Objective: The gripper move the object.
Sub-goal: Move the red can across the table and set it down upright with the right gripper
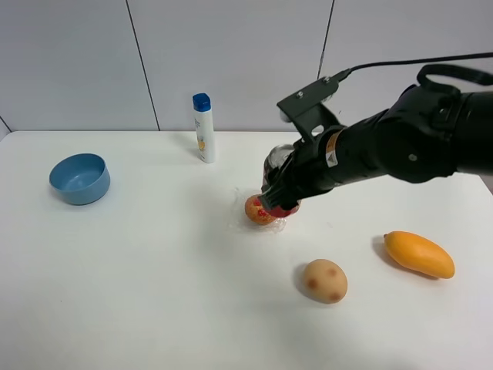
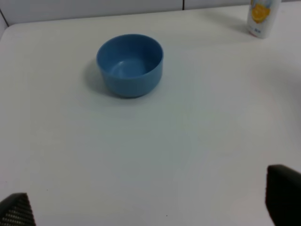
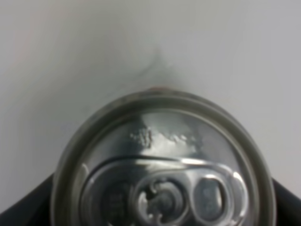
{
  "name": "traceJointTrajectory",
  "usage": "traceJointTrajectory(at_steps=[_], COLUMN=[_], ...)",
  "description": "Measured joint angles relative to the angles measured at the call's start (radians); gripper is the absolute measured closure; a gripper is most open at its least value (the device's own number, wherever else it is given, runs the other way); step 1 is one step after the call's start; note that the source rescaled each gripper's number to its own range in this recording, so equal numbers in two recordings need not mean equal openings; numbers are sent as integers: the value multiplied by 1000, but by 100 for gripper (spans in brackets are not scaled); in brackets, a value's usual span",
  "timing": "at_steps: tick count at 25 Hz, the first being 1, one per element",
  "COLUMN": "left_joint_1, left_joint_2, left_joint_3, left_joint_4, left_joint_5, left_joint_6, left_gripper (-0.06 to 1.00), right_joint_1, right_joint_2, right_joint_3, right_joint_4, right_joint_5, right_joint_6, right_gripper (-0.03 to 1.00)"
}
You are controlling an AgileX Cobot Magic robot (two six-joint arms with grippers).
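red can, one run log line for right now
right gripper: shut on red can | left gripper: open, empty | blue bowl: empty

Bulky black arm (image 1: pixel 408 142); black jawed gripper (image 1: pixel 279 200); black cable (image 1: pixel 416 60); orange label (image 1: pixel 332 152).

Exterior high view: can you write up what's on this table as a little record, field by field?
Surface: white table
Right gripper: shut on red can
Left gripper: open, holding nothing
Beside can: orange-red food in clear wrap
Near right: potato, mango
Left: blue bowl
Back: white bottle, blue cap
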Motion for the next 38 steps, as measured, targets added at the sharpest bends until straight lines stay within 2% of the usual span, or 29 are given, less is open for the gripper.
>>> traceJointTrajectory(at_steps=[9,14,20,23,31,38], left_joint_1=[0,0,0,0,0,0], left_joint_2=[0,0,0,0,0,0], left_joint_3=[0,0,0,0,0,0], left_joint_4=[0,0,0,0,0,0], left_joint_5=[0,0,0,0,0,0], left_joint_6=[0,0,0,0,0,0], left_gripper=[-6,-6,-6,-6,-6,-6], right_joint_1=[-205,-284,-313,-319,-343,-368], right_joint_2=[6,80,231,316,448,497], right_joint_3=[-56,-56,-60,-97,-211,-272], right_joint_4=[-17,-23,-23,-23,-4,13], right_joint_5=[-17,-98,-261,-291,-294,-246], right_joint_6=[-5,-19,-24,-26,1,37], right_gripper=[96,96,96,96,96,96])
